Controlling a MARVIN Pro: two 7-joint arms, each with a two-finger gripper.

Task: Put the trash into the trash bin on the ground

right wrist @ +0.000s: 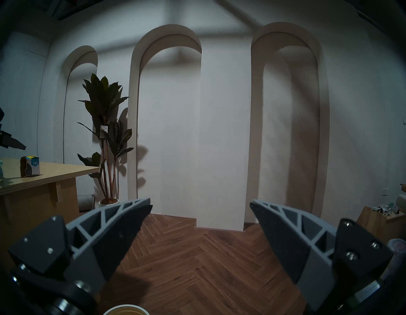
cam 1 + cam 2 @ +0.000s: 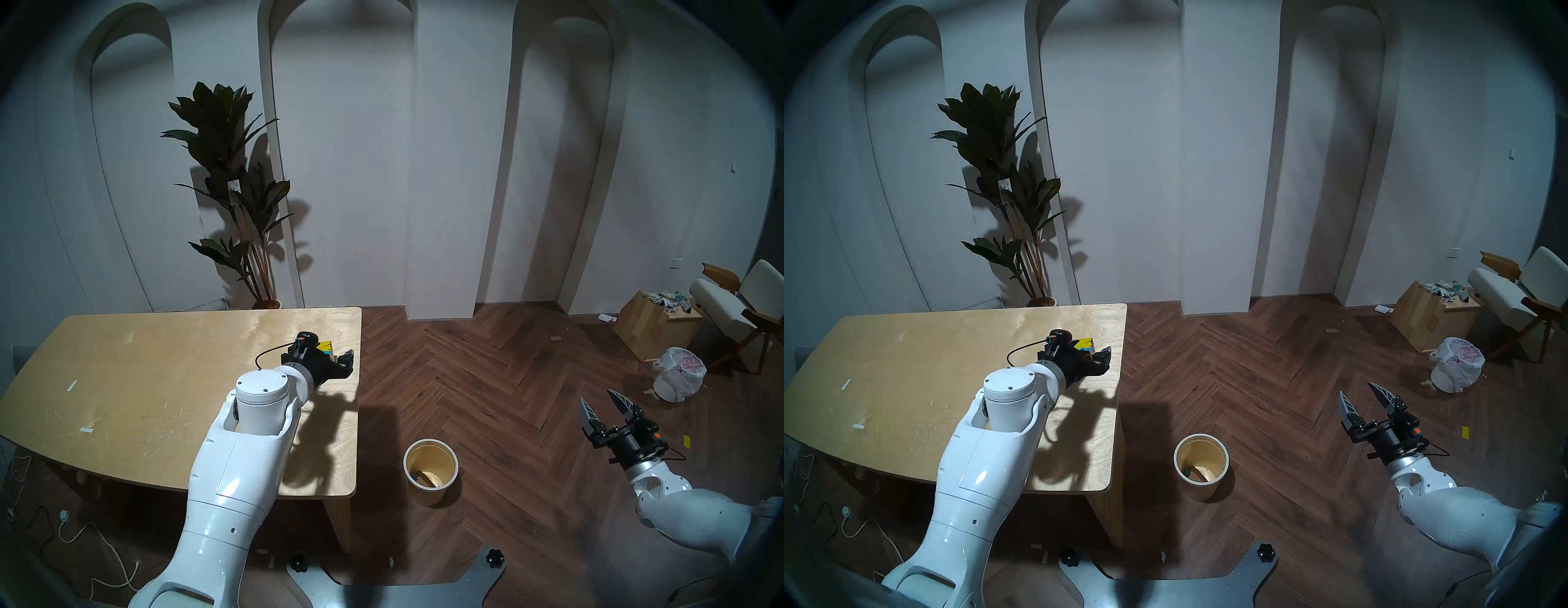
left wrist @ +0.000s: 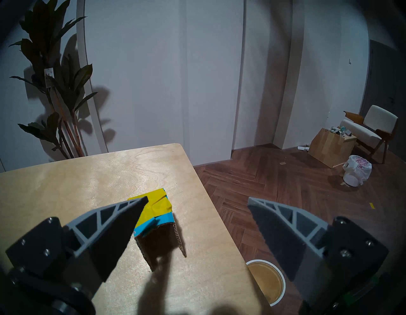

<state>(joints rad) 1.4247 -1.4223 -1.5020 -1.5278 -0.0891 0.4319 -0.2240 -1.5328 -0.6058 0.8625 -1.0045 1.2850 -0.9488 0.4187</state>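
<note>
A small yellow-topped box (image 2: 326, 347) with a teal band lies on the wooden table (image 2: 127, 382) near its far right corner. It also shows in the left wrist view (image 3: 157, 216) and the right wrist view (image 1: 29, 169). My left gripper (image 2: 339, 357) is open and empty just above the table. The box is by its left finger (image 3: 114, 222), partly behind it. The cream-yellow trash bin (image 2: 429, 494) stands on the floor to the right of the table, with some scraps at its bottom. My right gripper (image 2: 596, 395) is open and empty over the floor, to the right of the bin. The carton and the pouch are not clearly seen.
A light-wood box (image 2: 649, 327) full of scraps, a white bin lined with a pink-printed bag (image 2: 679, 373) and an armchair (image 2: 746, 297) stand at the far right. A potted plant (image 2: 237, 191) is behind the table. The robot's base (image 2: 394, 590) is at the bottom.
</note>
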